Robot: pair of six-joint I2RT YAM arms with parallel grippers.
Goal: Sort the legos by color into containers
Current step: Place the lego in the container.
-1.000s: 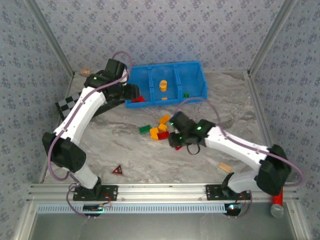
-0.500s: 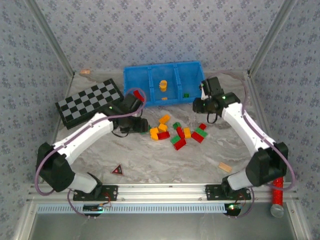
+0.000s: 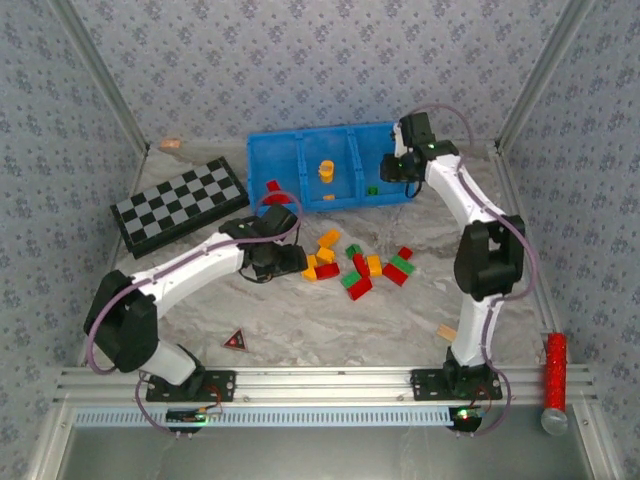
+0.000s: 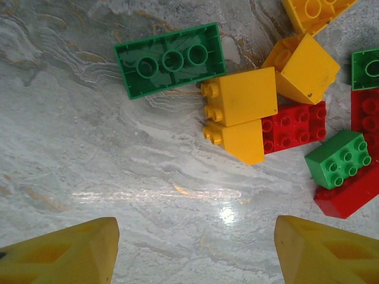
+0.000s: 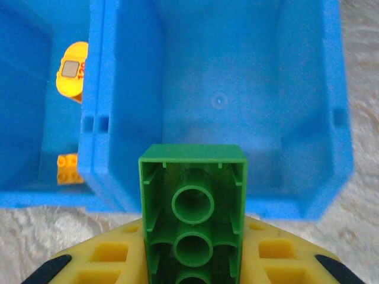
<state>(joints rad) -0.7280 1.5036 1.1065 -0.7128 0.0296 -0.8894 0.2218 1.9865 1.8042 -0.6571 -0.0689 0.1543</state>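
My right gripper (image 5: 192, 263) is shut on a green lego (image 5: 192, 201), its hollow underside facing the camera, held over the right compartment of the blue tray (image 5: 237, 77). In the top view that gripper (image 3: 392, 166) hangs at the tray's (image 3: 300, 140) right end. The middle compartment holds yellow pieces (image 3: 326, 172), the left one a red lego (image 3: 272, 187). My left gripper (image 4: 195, 239) is open a little way above the table, short of a pile of legos: an upturned green one (image 4: 170, 59), yellow ones (image 4: 240, 97) and a red one (image 4: 294, 126). The left gripper (image 3: 290, 258) sits at the pile's (image 3: 355, 268) left edge.
A black-and-white checkered board (image 3: 180, 205) lies left of the tray. A dark red triangle (image 3: 236, 341) sits near the front left, a tan wooden block (image 3: 449, 334) near the right arm's base, and a red cylinder (image 3: 553, 375) beside the front rail.
The right arm swung from the pile to above the tray's right compartment with the green lego. The left arm came from the tray's left end down to the pile, jaws widening.
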